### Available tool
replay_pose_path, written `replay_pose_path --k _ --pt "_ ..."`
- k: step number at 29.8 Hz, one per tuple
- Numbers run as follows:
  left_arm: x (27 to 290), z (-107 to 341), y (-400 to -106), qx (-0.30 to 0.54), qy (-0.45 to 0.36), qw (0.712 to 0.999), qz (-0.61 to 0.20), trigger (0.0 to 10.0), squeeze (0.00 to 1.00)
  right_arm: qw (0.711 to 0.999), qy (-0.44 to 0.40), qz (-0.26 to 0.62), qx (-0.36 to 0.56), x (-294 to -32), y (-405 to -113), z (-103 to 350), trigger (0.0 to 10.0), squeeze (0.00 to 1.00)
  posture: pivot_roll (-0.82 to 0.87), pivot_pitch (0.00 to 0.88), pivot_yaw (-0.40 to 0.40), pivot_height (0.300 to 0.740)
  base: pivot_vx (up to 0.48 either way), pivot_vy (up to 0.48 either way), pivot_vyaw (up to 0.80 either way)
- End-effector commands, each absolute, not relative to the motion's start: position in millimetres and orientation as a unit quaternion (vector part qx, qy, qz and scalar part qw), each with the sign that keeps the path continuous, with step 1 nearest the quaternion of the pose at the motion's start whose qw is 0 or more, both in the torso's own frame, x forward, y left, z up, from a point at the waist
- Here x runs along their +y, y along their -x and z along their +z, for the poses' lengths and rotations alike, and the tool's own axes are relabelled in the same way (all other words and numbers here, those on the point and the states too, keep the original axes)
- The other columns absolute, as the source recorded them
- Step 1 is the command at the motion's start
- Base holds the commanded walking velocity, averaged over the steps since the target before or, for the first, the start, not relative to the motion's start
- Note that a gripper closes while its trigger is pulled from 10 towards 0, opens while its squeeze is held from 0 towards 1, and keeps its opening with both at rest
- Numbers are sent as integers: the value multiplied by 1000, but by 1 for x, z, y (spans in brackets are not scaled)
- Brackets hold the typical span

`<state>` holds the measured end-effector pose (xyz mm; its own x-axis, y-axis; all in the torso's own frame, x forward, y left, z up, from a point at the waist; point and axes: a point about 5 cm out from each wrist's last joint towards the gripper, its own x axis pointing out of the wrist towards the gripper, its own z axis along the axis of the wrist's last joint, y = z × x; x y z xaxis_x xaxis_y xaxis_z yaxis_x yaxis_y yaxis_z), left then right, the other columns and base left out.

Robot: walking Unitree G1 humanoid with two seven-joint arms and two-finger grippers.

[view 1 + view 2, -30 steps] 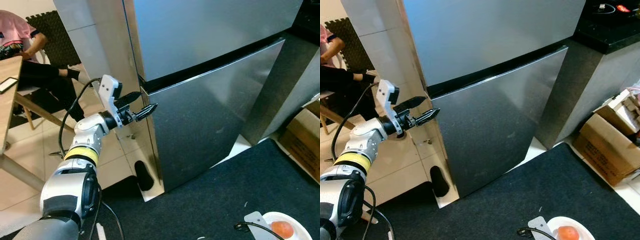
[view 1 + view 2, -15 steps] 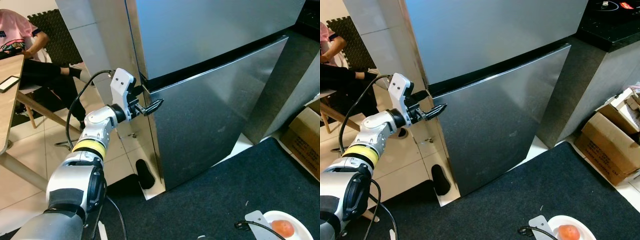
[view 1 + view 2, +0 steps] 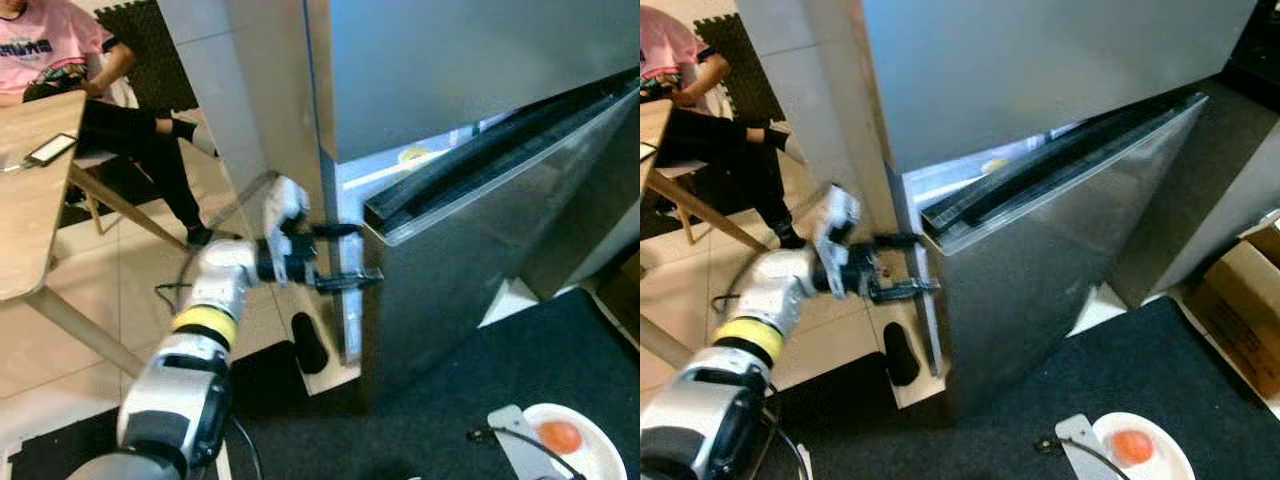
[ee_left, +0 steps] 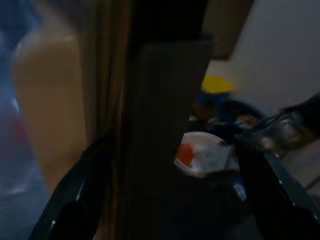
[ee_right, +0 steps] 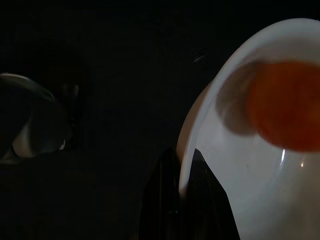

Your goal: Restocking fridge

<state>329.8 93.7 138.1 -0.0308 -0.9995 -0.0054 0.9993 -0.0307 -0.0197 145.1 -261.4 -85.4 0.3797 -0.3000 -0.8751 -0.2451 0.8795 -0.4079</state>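
The lower fridge door (image 3: 480,230) is seen swung partly open from the fridge (image 3: 450,70), with the lit interior showing in the gap. At the door's free edge the left gripper (image 3: 345,255) is held with its two black fingers spread apart, one above the other (nothing is gripped between them). Below the fridge, over the dark mat (image 3: 430,420), a white plate (image 5: 235,165) carrying an orange fruit (image 5: 285,105) is clamped at its rim by the right gripper (image 5: 182,192).

Your tall steel-grey fridge (image 3: 450,60) has its lower door (image 3: 470,270) swung ajar; a white plate (image 3: 590,455) holding an orange fruit (image 3: 560,436) sits low before it.
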Motion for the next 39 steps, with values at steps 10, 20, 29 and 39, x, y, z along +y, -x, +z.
replay_pose_path --k 10,20,29,39 --pt "101 79 -301 102 58 716 -688 10000 0 788 238 -23 568 -260 -135 -90 10000 0 -93 44 65 740 0 0 0" --pt "196 6 -274 233 88 911 -329 10000 0 783 230 -24 578 -256 -127 -94 10000 0 -61 36 66 740 0 0 0" --pt "257 -48 -203 336 153 929 -17 10000 0 774 231 -21 589 -254 -120 -96 10000 0 -47 17 58 740 0 0 -622" --pt "252 -89 -126 449 164 875 79 10000 0 775 228 -23 589 -253 -121 -96 10000 0 -25 0 50 740 0 0 -800"
